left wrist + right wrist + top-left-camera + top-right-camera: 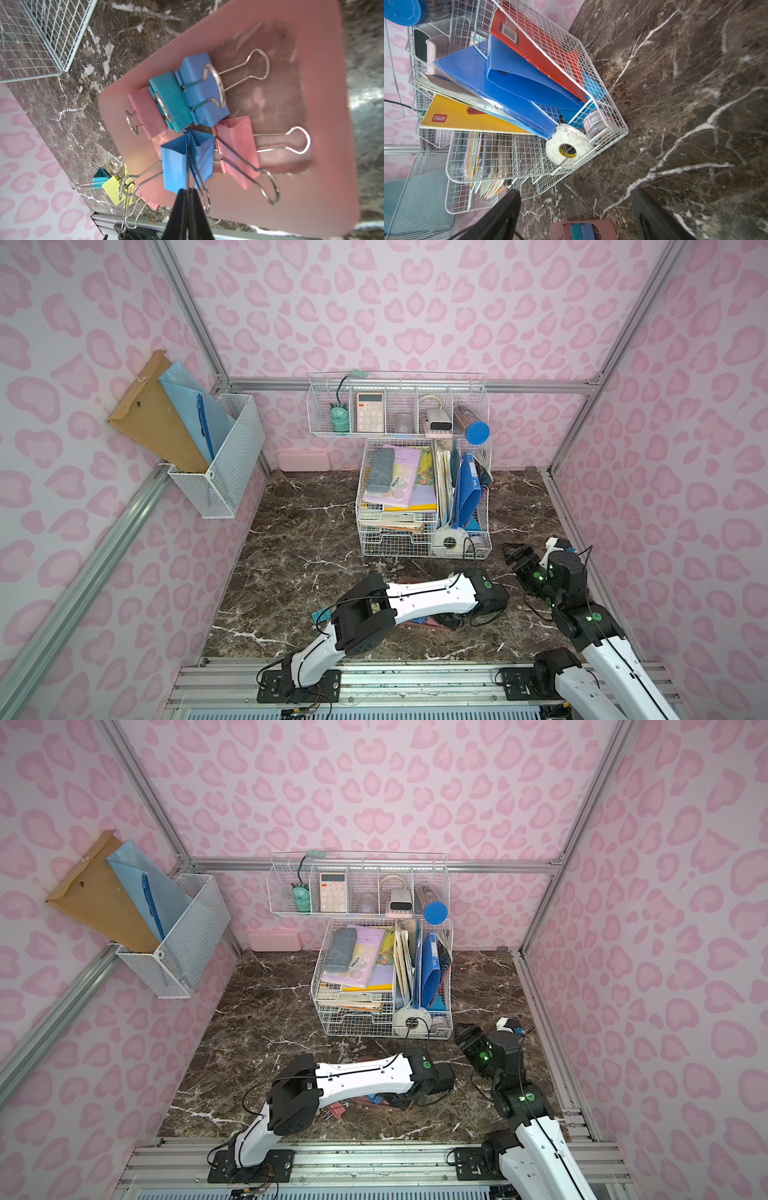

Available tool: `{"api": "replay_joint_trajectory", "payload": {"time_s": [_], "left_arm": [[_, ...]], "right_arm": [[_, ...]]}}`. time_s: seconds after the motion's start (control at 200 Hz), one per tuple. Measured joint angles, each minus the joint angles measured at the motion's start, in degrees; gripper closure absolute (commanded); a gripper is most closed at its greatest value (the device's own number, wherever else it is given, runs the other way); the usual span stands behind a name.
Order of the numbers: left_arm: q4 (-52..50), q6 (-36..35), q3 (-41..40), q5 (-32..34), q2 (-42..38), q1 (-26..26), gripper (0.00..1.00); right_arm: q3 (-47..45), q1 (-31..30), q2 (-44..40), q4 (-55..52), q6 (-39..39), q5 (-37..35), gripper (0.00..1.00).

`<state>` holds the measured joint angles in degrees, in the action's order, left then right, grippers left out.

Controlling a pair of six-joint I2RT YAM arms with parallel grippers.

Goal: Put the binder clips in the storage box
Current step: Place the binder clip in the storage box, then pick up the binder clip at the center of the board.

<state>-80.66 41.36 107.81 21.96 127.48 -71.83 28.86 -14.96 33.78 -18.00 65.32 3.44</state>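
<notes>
One blue binder clip [176, 164] hung from the left end effector [188, 190] over the storage box [311, 62].
Entry: the left end effector's black fingers were pressed together on the clip's wire handle. Below it, inside the translucent pink box, lay five more binder clips [172, 99]: two blue, one teal, two pink. Outside the box, on the marble table [83, 83], lay a yellow clip [114, 191] touching a teal clip [100, 176]. The right end effector [575, 193] stood well apart, fingers spread wide and holding nothing, over table beside the white wire basket [571, 52].
</notes>
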Motion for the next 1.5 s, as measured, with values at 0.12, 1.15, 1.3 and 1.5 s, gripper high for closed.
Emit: {"api": "replay_joint_trajectory", "payload": {"time_s": [0.12, 1.15, 1.3, 1.5], "left_arm": [[0.59, 0.00, -1.77, 0.59, -1.92, 0.11, 0.75], [17.90, -2.49, -18.12, -3.48, -47.98, 22.01, 0.01], [23.10, -1.31, -31.30, -10.69, -62.71, 42.91, 0.01], [23.45, -2.95, -35.69, -13.79, -66.93, 51.78, 0.01]], "right_arm": [[-2.12, 0.02, -2.45, 0.33, 0.13, 0.31, 0.13], [8.17, -20.15, 13.70, 6.23, -2.40, -2.40, 0.18], [16.31, -37.27, 28.02, 7.10, -0.52, -8.61, 0.19], [29.62, -51.69, 47.30, 3.41, 10.36, -12.35, 0.22]]}}
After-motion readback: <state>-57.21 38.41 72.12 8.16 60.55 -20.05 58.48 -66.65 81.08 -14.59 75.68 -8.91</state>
